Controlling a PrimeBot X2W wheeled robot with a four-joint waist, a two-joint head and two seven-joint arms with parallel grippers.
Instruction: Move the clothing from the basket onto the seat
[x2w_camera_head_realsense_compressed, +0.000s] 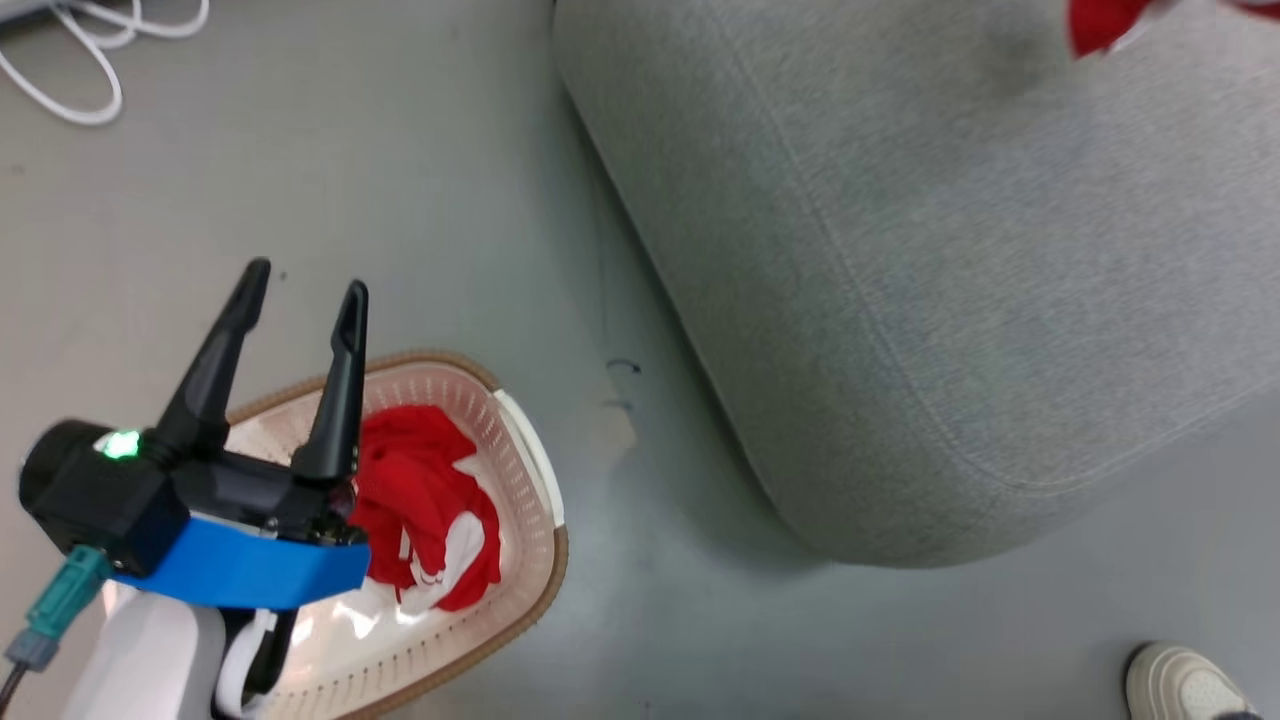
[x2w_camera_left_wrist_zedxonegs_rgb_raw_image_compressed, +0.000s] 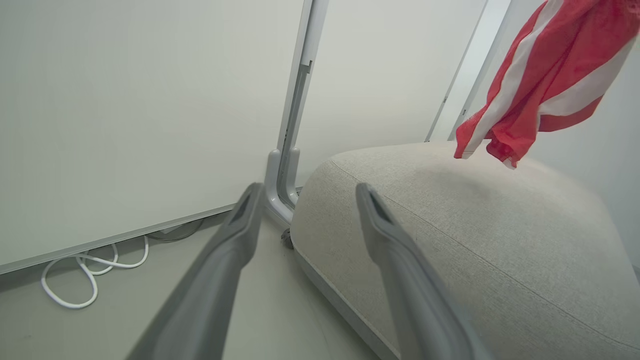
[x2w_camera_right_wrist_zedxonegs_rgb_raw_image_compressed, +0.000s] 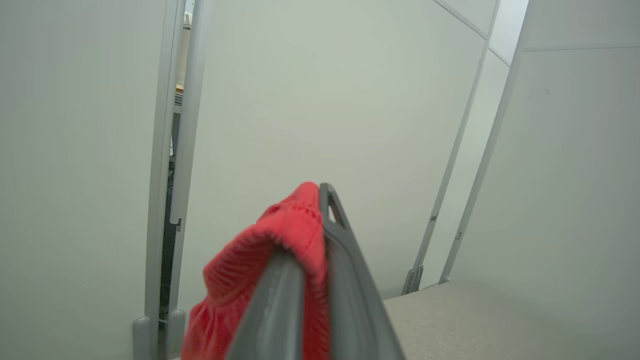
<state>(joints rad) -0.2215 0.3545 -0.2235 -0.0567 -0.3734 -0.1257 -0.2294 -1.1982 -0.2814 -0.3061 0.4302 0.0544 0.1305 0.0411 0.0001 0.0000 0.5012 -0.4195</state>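
Observation:
One red garment with white trim (x2w_camera_head_realsense_compressed: 425, 505) lies crumpled in the cream basket (x2w_camera_head_realsense_compressed: 535, 480) at the lower left of the head view. My left gripper (x2w_camera_head_realsense_compressed: 305, 290) hovers above the basket's far rim, open and empty. In the left wrist view its fingers (x2w_camera_left_wrist_zedxonegs_rgb_raw_image_compressed: 240, 230) point toward the grey seat (x2w_camera_left_wrist_zedxonegs_rgb_raw_image_compressed: 480, 240). A second red garment with white stripes (x2w_camera_left_wrist_zedxonegs_rgb_raw_image_compressed: 545, 75) hangs in the air above the seat (x2w_camera_head_realsense_compressed: 950, 280); its edge shows at the top right of the head view (x2w_camera_head_realsense_compressed: 1100, 25). My right gripper (x2w_camera_right_wrist_zedxonegs_rgb_raw_image_compressed: 312, 205) is shut on that red fabric (x2w_camera_right_wrist_zedxonegs_rgb_raw_image_compressed: 270, 260).
A white cable (x2w_camera_head_realsense_compressed: 90, 60) lies coiled on the floor at the far left, by the base of a white partition wall (x2w_camera_left_wrist_zedxonegs_rgb_raw_image_compressed: 150, 100). A person's pale shoe (x2w_camera_head_realsense_compressed: 1180, 685) stands on the floor at the lower right. Grey floor lies between the basket and the seat.

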